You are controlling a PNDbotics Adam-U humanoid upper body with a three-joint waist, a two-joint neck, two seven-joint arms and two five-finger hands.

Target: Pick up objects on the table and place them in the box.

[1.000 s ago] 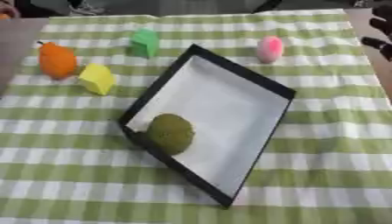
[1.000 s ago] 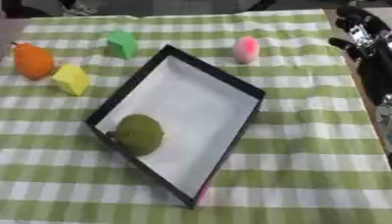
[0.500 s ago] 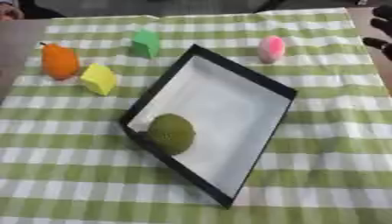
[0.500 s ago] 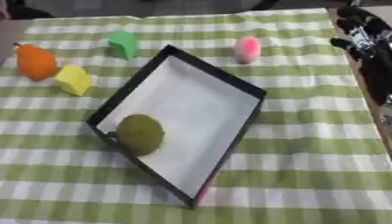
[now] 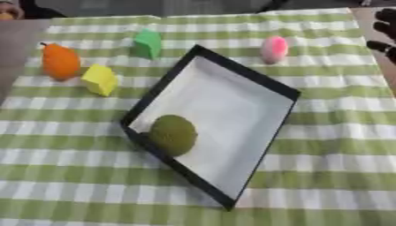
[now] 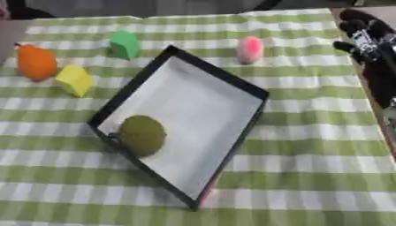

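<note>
four things are lying loose on the cloth (image 5: pixel 325 167), largest to smallest after it: the box (image 5: pixel 255 79), sitting skewed mid-table with a green ball (image 5: pixel 173 133) already resting in its near-left corner; the orange (image 5: pixel 60 62) at far left; the yellow block (image 5: pixel 100 79) just beside it; the green block (image 5: pixel 147 43) further back; the pink piece (image 6: pixel 249 49) standing just beyond the box's far right rim.

only the right hand (image 6: pixel 370 42) is showing, hanging at the table's right edge with fingers looking relaxed and holding nothing. the left hand is showing nowhere.

the pink piece is lying to the hand's left, across bare cloth, nearer to it than anything else; the other three are sitting well apart from it, beyond the box. so the right hand is looking best placed for the pink piece, reaching leftward and then carrying it the short way over the rim.
</note>
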